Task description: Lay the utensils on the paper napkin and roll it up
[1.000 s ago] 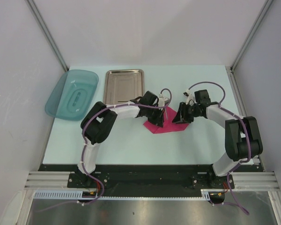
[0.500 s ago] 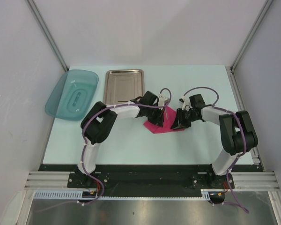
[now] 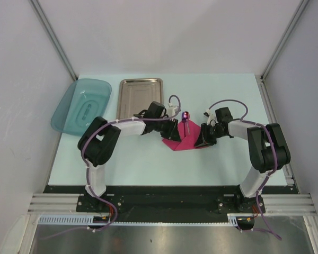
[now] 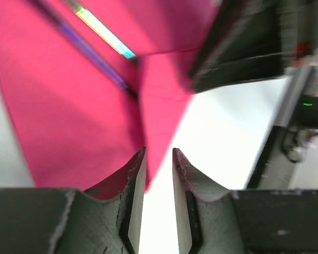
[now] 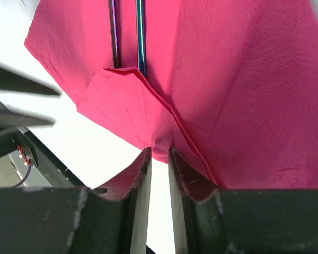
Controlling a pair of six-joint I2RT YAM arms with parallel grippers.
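The magenta paper napkin (image 3: 184, 142) lies mid-table between my two grippers. The purple fork (image 5: 114, 32) and the spoon's teal-green handle (image 5: 140, 32) lie side by side on it, and a folded napkin flap covers their near ends. The spoon's red bowl (image 3: 186, 115) sticks out past the far edge. My right gripper (image 3: 201, 138) is at the right edge; its jaws (image 5: 159, 150) stand slightly apart at the napkin (image 5: 244, 79). My left gripper (image 3: 172, 132) is at the left edge. Its jaws (image 4: 159, 151) stand slightly apart, with nothing between them.
A rectangular steel tray (image 3: 141, 91) stands behind the left arm. A teal translucent dish (image 3: 81, 106) overhangs the table's far left edge. Grey walls close in the table on three sides.
My left gripper has drawn back to the left, uncovering the spoon's bowl. The right gripper came down at the napkin's right edge and has stayed there.
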